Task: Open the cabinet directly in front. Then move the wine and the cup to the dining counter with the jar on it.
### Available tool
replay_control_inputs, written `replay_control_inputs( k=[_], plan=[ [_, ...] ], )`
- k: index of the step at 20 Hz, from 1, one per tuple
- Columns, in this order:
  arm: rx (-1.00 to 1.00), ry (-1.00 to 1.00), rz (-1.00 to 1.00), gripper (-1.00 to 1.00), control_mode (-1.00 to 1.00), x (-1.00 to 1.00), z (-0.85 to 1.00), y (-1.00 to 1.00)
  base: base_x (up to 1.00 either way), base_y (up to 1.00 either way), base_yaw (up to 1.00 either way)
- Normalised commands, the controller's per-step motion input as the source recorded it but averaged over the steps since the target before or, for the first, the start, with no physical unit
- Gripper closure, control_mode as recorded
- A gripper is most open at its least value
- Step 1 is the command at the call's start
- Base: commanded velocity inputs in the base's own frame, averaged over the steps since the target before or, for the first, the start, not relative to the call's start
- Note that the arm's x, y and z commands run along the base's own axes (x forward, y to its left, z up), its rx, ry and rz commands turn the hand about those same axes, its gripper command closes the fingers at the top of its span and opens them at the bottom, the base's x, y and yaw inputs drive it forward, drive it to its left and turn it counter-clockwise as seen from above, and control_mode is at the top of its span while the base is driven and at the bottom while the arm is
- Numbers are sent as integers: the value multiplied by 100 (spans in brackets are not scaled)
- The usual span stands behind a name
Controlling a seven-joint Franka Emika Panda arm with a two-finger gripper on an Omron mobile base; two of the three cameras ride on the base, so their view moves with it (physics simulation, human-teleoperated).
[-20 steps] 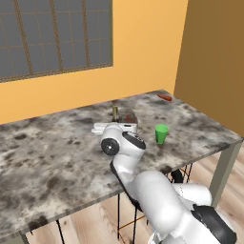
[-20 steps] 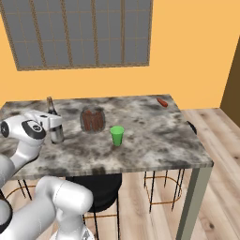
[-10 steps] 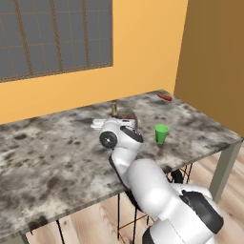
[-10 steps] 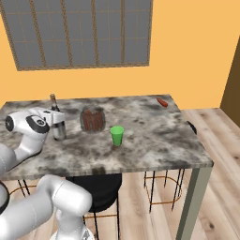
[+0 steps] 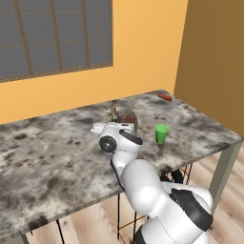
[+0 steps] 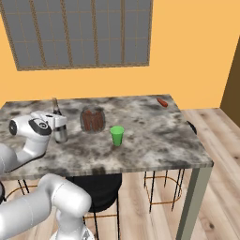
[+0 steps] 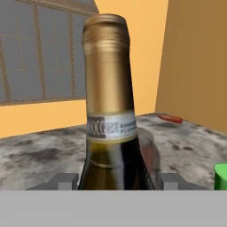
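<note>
From the left base camera, I am reaching my white arm low over the long dining counter (image 5: 57, 157) with its mottled grey-brown stone top. My two-finger claw (image 5: 114, 125) is sitting at the tall dark olive wine bottle (image 5: 113, 112), whose tan foil neck is poking up just behind my wrist. The squat clear jar (image 5: 127, 116) of reddish-brown stuff is standing right beside it, so any sideways swing risks clipping that jar.

From the right base camera, my claw (image 6: 60, 126) is wrapping the bottle's (image 6: 56, 107) body, which is looking upright at the counter's (image 6: 154, 140) near-left part. The small bright green plastic cup (image 6: 117, 136) is standing apart, beyond the jar (image 6: 93, 120).

From the hand camera, my fingers (image 7: 64, 181) are pressing either side of the bottle (image 7: 111, 115), half closed on its glass. If I am letting go while it is leaning, I judge that this tall bottle could topple towards the jar or the cup (image 7: 221, 176).
</note>
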Motion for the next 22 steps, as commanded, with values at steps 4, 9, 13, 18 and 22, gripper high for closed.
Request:
replay_control_inputs(
  k=[4,9,13,18,22],
  plan=[
    [0,0,0,100,-100,2,-18,0,0,0,0],
    [0,0,0,100,-100,12,-6,0,0,0,0],
    [0,0,0,100,-100,19,-6,-2,0,0,0],
    [0,0,0,100,-100,19,-7,-2,0,0,0],
    [0,0,0,100,-100,15,-6,-2,0,0,0]
  ],
)
